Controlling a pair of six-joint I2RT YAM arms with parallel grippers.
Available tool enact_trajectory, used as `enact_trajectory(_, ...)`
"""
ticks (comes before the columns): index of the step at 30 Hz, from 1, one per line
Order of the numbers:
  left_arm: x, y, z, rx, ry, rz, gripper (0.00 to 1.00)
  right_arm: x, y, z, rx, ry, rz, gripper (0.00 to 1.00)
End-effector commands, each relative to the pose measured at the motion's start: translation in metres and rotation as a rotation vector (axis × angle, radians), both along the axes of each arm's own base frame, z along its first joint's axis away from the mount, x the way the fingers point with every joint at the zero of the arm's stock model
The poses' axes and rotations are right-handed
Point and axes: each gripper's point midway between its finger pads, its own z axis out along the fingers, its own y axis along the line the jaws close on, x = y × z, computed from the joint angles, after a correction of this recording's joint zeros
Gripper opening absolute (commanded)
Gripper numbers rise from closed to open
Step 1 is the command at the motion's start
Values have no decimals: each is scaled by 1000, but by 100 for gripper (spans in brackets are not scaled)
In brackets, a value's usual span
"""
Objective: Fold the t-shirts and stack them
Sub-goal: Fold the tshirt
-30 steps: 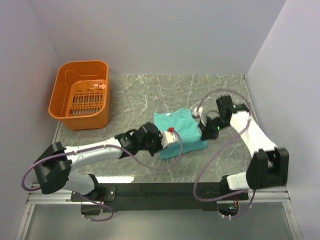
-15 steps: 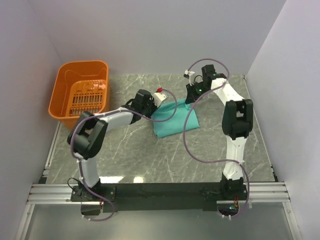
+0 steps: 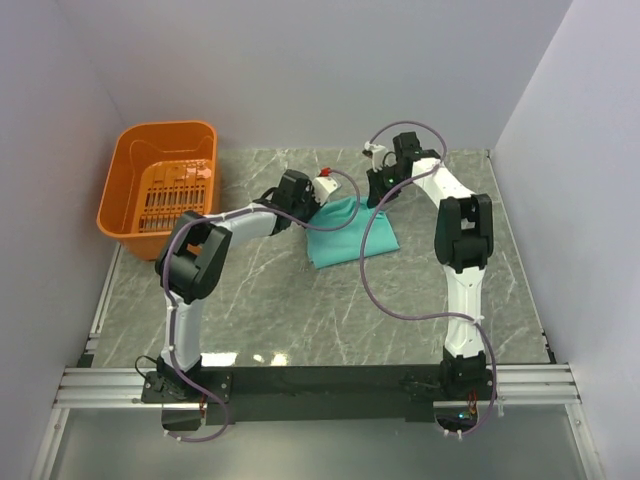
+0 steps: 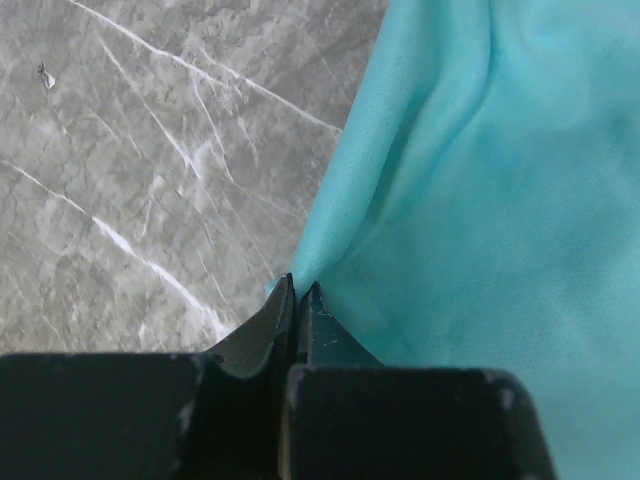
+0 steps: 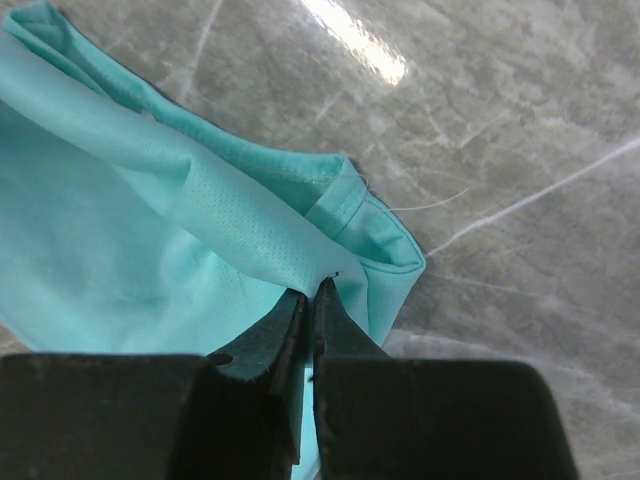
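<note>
Partly hidden from above by both wrists: far edge of the teal t-shirt (image 3: 350, 238), lying mid-way across the surface (image 3: 300, 310). Reaching far forward with both arms. Pinching its left edge in the left end effector (image 4: 297, 292), its right hem in the right end effector (image 5: 310, 290). At far left, well apart: orange basket (image 3: 205, 140), slotted floor showing.

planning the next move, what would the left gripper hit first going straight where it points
The t-shirt: the left gripper is shut on its edge, so cloth sits at the fingers. Beyond lies the marble table, probably close, though depth is unclear.
</note>
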Motion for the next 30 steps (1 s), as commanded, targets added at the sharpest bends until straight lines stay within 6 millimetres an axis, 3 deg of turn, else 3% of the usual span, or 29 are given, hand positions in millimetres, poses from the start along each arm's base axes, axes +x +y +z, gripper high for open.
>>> enact_trajectory(1, 15, -4, 10, -9, -30, 11, 4, 11, -6, 28, -11, -88, -44, 7)
enact_trajectory(2, 17, -3, 11, -10, -37, 32, 7, 13, -9, 28, -22, -89, -74, 15)
enact_trajectory(3, 20, -2, 17, -18, -49, 51, 24, 17, -10, 30, -25, -102, -92, 25)
enact_trajectory(5, 26, 0, 30, -44, -78, 102, 43, 21, -12, 40, -25, -117, -138, 34)
enact_trajectory(6, 27, 0, 47, -67, -107, 113, 72, 25, -17, 42, -44, -144, -173, 44)
enact_trajectory(7, 31, 6, 58, -75, -132, 157, 79, 28, -20, 60, -40, -186, -203, 45)
enact_trajectory(9, 35, 14, 94, -108, -200, 214, 82, 31, -26, 72, -43, -239, -254, 51)
enact_trajectory(10, 35, 16, 108, -140, -211, 243, 84, 33, -37, 95, -65, -303, -302, 53)
enact_trajectory(11, 34, 19, 118, -155, -219, 262, 86, 33, -42, 102, -75, -330, -328, 55)
enact_trajectory(12, 30, 26, 136, -169, -232, 295, 88, 32, -51, 102, -80, -353, -354, 59)
enact_trajectory(14, 21, 31, 145, -210, -214, 331, 89, 27, -58, 122, -69, -406, -374, 61)
enact_trajectory(15, 14, 35, 159, -241, -218, 347, 91, 21, -61, 117, -69, -391, -369, 62)
enact_trajectory(17, 1, 41, 151, -280, -154, 386, 92, 3, -48, 125, 23, -377, -244, 60)
enact_trajectory(18, -12, 37, 154, -321, -111, 363, 92, -19, -36, 117, 86, -312, -142, 53)
enact_trajectory(20, -30, 31, 141, -376, -11, 340, 89, -57, -5, 117, 222, -268, 135, 41)
enact_trajectory(21, -42, 19, 143, -422, 38, 274, 88, -68, 1, 114, 228, -212, 156, 33)
enact_trajectory(22, -51, 11, 135, -459, 92, 251, 86, -72, 14, 98, 218, -158, 201, 24)
enact_trajectory(23, -57, 3, 132, -481, 129, 214, 80, -73, 16, 91, 194, -122, 200, 15)
enact_trajectory(24, -58, -4, 124, -497, 174, 195, 77, -65, 21, 96, 186, -117, 191, 12)
enact_trajectory(25, -63, -17, 122, -541, 231, 162, 74, -61, 25, 81, 190, -56, 158, 9)
enact_trajectory(26, -63, -22, 117, -547, 260, 150, 65, -57, 30, 79, 191, -40, 145, 4)
enact_trajectory(27, -56, -31, 108, -558, 304, 156, 60, -42, 31, 83, 185, -61, 110, 4)
enact_trajectory(29, -51, -39, 96, -558, 350, 153, 51, -32, 34, 67, 187, 9, 53, 2)
enact_trajectory(30, -44, -44, 86, -557, 370, 164, 50, -18, 30, 61, 159, 2, 12, 2)
